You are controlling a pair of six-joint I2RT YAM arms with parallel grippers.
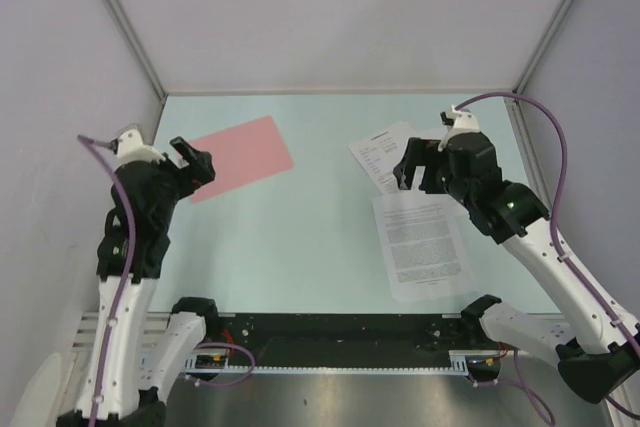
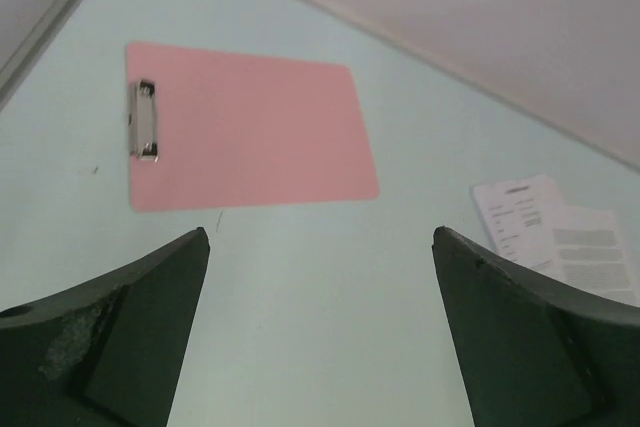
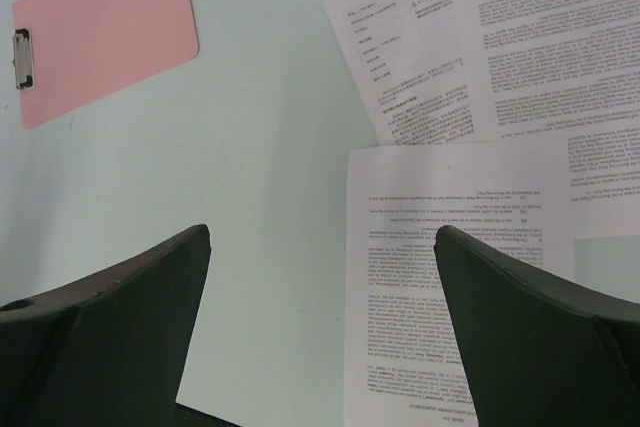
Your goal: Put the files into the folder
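- So, the pink clipboard folder [image 1: 240, 157] is lying flat far left on the table [image 1: 300, 247], metal clip [image 2: 145, 120] on its short edge.
- Printed files [image 1: 425, 245] are lying overlapped on the right, well apart from it.
- Left gripper [image 2: 320, 233] and right gripper [image 3: 322, 230] are both hovering wide open, empty.

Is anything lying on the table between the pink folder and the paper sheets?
Nothing. Only bare table separates the folder from the files, as the top external and right wrist views both show.
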